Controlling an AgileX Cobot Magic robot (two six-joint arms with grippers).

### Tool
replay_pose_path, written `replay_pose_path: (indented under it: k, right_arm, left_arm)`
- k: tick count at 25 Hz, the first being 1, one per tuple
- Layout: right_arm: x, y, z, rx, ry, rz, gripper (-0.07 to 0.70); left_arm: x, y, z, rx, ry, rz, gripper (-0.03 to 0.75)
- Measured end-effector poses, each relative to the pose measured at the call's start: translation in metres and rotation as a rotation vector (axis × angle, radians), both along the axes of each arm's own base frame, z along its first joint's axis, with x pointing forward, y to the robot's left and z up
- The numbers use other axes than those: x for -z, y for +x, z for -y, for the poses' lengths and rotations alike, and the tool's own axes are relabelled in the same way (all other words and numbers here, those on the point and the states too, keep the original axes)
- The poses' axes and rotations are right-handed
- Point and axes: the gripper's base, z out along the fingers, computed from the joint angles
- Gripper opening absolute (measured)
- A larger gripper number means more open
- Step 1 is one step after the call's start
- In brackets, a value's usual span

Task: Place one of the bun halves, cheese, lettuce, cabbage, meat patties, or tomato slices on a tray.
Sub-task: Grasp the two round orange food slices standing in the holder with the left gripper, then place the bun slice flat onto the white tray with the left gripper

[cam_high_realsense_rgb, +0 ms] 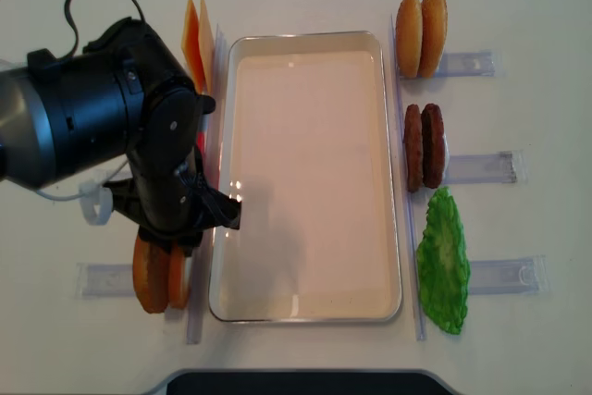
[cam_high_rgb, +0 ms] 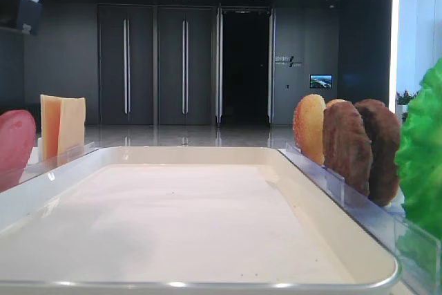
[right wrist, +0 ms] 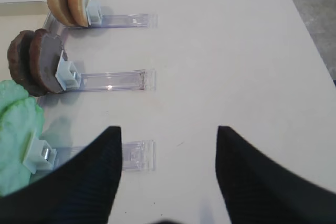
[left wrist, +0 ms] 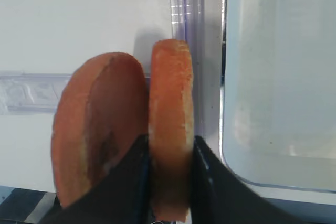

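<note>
The right 1 of 2 orange bun halves (left wrist: 170, 129) is being pinched by the left gripper (left wrist: 169, 153) just left of the tray (cam_high_realsense_rgb: 310, 302), while the right gripper (right wrist: 168, 145) is being held apart near the lettuce (right wrist: 18, 140) and meat patties (right wrist: 37, 64).

tray (cam_high_realsense_rgb: 305, 307) centre | cheese (cam_high_realsense_rgb: 196, 30) left | meat patties (cam_high_realsense_rgb: 424, 146) right

The left hand (left wrist: 169, 153) pinches one upright bun half (left wrist: 170, 124) between its dark fingers (left wrist: 207, 174); a second bun half (left wrist: 97, 124) touches it at nine o'clock, the tray (left wrist: 278, 77) at three o'clock.
</note>
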Motion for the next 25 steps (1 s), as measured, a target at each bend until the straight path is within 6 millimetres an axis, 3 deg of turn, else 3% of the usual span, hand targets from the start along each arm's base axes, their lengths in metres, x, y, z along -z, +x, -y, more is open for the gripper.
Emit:
replay_pose_path:
  k: [12,25]
  right_arm:
    - [0.000,0.000,0.000,0.000,0.000,0.000,0.409]
    - [0.000,0.000,0.000,0.000,0.000,0.000,0.409]
  left_arm:
    - [-0.003,0.001,0.000,0.007,0.002,0.010,0.144]
    - [-0.060,0.005,0.003,-0.007,-0.093,0.132,0.141]
